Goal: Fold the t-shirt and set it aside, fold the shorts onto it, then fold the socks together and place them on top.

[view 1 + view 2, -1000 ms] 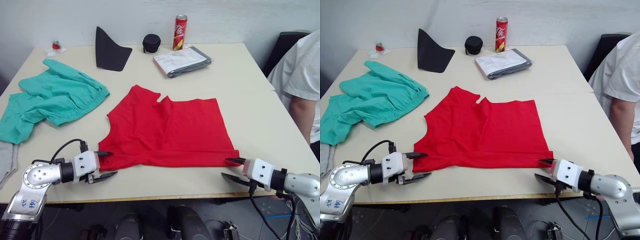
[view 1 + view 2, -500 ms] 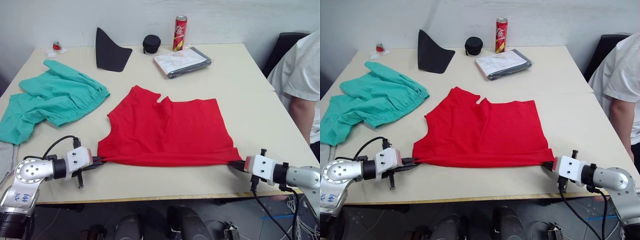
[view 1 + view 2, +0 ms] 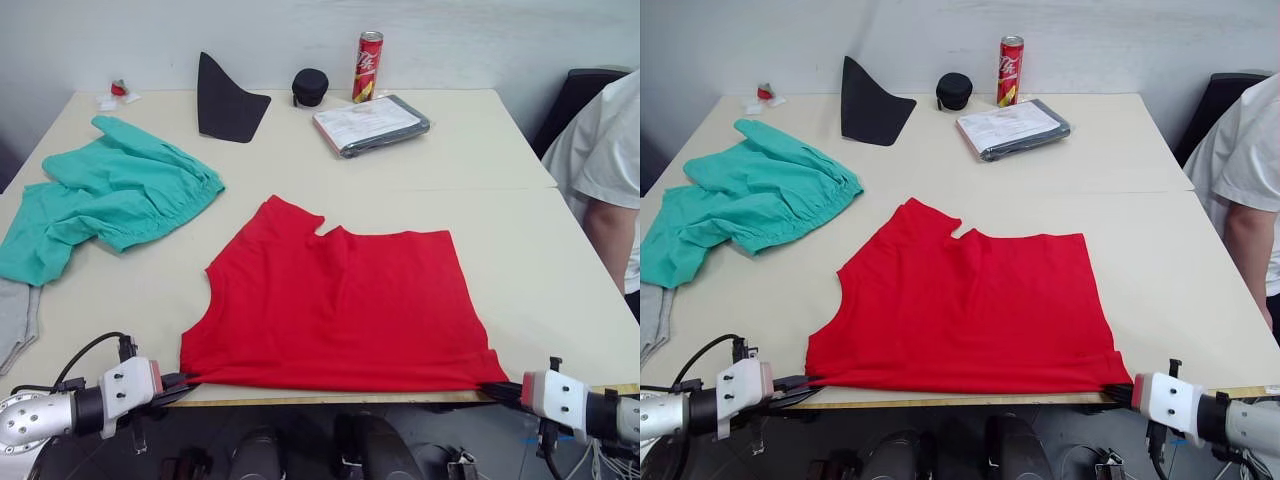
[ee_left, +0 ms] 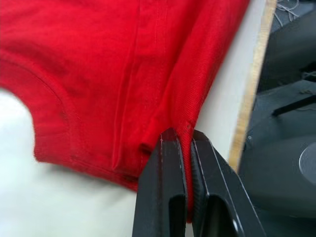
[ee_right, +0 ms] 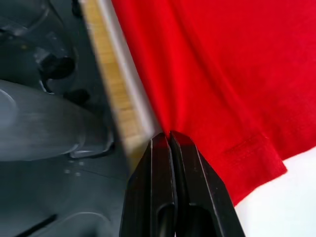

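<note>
Red t-shirt [image 3: 340,305]: flat, near table [image 3: 500,150] edge. Left gripper [image 4: 185,143] pinches its near-left corner; right gripper [image 5: 169,136] pinches its near-right corner. Teal shorts [image 3: 110,195]: far left, crumpled. Grey sock [image 3: 15,320]: left edge.

White wrist blocks, silver arm links (looped black cable, left), tapered black fingers [image 4: 163,197], seemingly ribbed

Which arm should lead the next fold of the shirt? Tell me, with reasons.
Neither alone. The left gripper and right gripper are each shut on a near corner of the shirt at the table edge, so both are likely to let go of the hem there together.
</note>
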`<state>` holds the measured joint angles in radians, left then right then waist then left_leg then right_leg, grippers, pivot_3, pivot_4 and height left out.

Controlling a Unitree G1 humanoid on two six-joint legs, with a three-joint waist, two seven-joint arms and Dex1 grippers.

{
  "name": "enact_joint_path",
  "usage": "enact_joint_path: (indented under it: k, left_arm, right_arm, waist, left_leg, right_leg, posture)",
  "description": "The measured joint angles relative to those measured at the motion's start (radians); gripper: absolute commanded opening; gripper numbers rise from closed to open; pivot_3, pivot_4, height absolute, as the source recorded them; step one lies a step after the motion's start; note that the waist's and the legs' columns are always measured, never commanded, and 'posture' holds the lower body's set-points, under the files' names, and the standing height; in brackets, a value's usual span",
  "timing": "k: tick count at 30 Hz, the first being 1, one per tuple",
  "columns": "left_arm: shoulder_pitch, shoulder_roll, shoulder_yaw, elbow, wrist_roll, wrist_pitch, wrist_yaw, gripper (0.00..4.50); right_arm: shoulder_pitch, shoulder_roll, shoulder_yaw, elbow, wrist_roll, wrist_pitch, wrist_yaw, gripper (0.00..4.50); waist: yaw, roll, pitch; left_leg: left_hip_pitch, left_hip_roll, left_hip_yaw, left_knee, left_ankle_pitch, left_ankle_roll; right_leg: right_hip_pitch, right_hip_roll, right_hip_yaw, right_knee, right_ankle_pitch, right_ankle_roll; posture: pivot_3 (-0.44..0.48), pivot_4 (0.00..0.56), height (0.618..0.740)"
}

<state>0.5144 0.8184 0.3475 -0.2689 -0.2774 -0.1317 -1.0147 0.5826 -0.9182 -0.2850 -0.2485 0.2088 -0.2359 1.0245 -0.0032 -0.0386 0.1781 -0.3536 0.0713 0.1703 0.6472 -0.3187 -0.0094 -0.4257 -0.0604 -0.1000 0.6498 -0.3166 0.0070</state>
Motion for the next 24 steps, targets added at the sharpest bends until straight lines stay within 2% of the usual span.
enact_joint_path:
  k: [5,6,7,9,11,15,18,20,22,24]
  left_arm:
    - [0.024,-0.017,0.009,-0.008,-0.005,0.014,0.01,0.04]
    - [0.024,-0.017,0.01,-0.01,-0.013,0.024,0.009,0.26]
    - [0.023,-0.017,0.01,-0.012,-0.02,0.036,0.007,0.53]
    - [0.018,-0.014,0.013,-0.014,-0.031,0.05,0.002,1.05]
    - [0.015,0.001,0.032,-0.014,-0.041,0.068,-0.015,1.63]
    - [0.064,0.067,0.086,-0.042,-0.123,0.17,-0.108,1.64]
    - [0.115,0.142,0.15,-0.043,-0.18,0.282,-0.197,2.18]
    - [0.127,0.196,0.2,-0.043,-0.223,0.377,-0.242,2.81]
    - [0.086,0.249,0.23,-0.042,-0.299,0.504,-0.27,3.45]
    - [-0.045,0.283,0.23,-0.028,-0.382,0.623,-0.265,4.08]
  right_arm:
    - [0.018,0.027,0.002,-0.027,0.003,0.027,-0.009,0.0]
    - [0.015,0.031,0.002,-0.027,0.007,0.031,-0.008,0.0]
    - [0.012,0.038,0.002,-0.026,0.017,0.041,-0.006,0.18]
    - [-0.001,0.042,0.003,-0.02,0.039,0.06,0.007,0.61]
    - [-0.008,0.041,0.003,-0.018,0.062,0.073,0.037,1.27]
    - [0.024,0.021,-0.021,-0.022,0.14,0.13,0.119,2.7]
    - [0.091,-0.034,-0.112,-0.055,0.246,0.256,0.2,3.72]
    - [0.113,-0.074,-0.178,-0.089,0.315,0.356,0.242,4.44]
    - [0.093,-0.113,-0.242,-0.111,0.395,0.475,0.261,4.5]
    - [-0.006,-0.142,-0.267,-0.091,0.442,0.564,0.26,4.5]
  waist:
    - [0.0,-0.001,0.0]
    - [0.0,-0.001,0.0]
    - [0.0,-0.001,-0.001]
    - [0.0,-0.001,-0.001]
    - [0.001,-0.001,-0.001]
    - [0.002,0.0,0.0]
    - [0.002,0.002,0.002]
    - [0.002,0.003,0.002]
    - [0.002,0.004,0.003]
    - [0.002,0.004,0.004]
  left_leg:
    - [0.0,0.0,0.0,0.0,0.001,0.002]
    - [-0.001,0.0,0.0,0.0,0.001,0.002]
    - [-0.001,0.0,0.0,0.0,0.001,0.002]
    - [-0.001,0.0,0.0,0.0,0.001,0.002]
    - [-0.001,0.0,0.0,0.0,0.002,0.004]
    - [-0.001,0.0,0.0,-0.001,0.002,0.006]
    - [-0.002,0.0,0.0,0.0,0.002,0.006]
    - [-0.002,0.0,-0.001,0.0,0.002,0.006]
    - [-0.002,0.0,-0.001,0.001,0.001,0.005]
    - [-0.002,0.0,-0.001,0.002,0.001,0.004]
  right_leg:
    - [0.001,0.0,0.0,-0.003,0.001,-0.001]
    - [0.001,0.0,0.0,-0.004,0.001,-0.001]
    - [0.001,0.0,0.0,-0.004,0.001,-0.001]
    - [0.001,0.0,0.0,-0.004,0.001,-0.001]
    - [0.0,0.0,0.0,-0.004,0.001,-0.001]
    - [0.0,0.0,-0.001,-0.003,0.001,-0.001]
    - [-0.001,0.001,-0.001,-0.003,0.001,-0.001]
    - [0.0,0.001,-0.002,-0.004,0.001,-0.001]
    - [0.0,0.0,-0.001,-0.005,0.001,-0.001]
    - [0.001,0.0,-0.001,-0.006,0.004,-0.002]
  posture:
    - [0.0,0.15,0.74]
    - [0.0,0.15,0.74]
    - [0.0,0.15,0.74]
    - [0.0,0.15,0.74]
    - [0.0,0.15,0.74]
    - [0.0,0.15,0.74]
    - [0.0,0.15,0.74]
    - [0.0,0.15,0.74]
    - [0.0,0.15,0.74]
    - [0.0,0.15,0.74]
